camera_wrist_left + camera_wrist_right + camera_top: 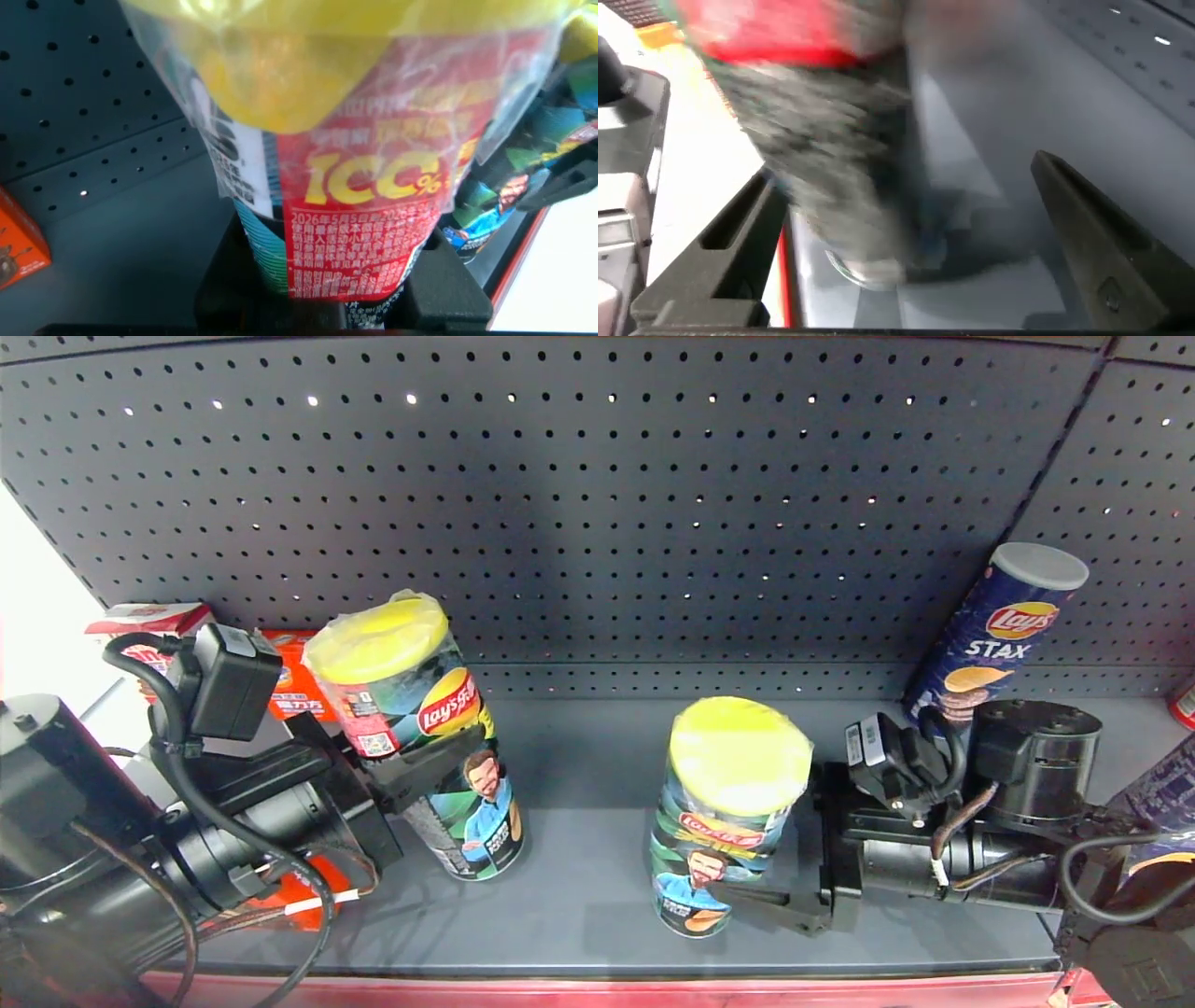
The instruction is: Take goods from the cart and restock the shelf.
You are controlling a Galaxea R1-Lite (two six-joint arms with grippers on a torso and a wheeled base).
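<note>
Two chip cans with yellow lids are on the grey shelf [579,896]. My left gripper [425,770] is shut on the left can [401,691], which leans back toward the left with its base low over the shelf. In the left wrist view this can [355,187] sits between the dark fingers [448,294]. The second can [724,803] stands upright mid-shelf. My right gripper [747,887] is open around its lower part, one finger [775,907] in front of its base. The right wrist view has that can [831,140] between widely spread fingers [1092,252].
A blue chip can [994,625] stands near the pegboard back wall [597,523] at the right. Orange and red boxes [289,677] stand at the back left. A red strip [597,989] runs along the shelf's front edge. Bare shelf lies between the two yellow-lidded cans.
</note>
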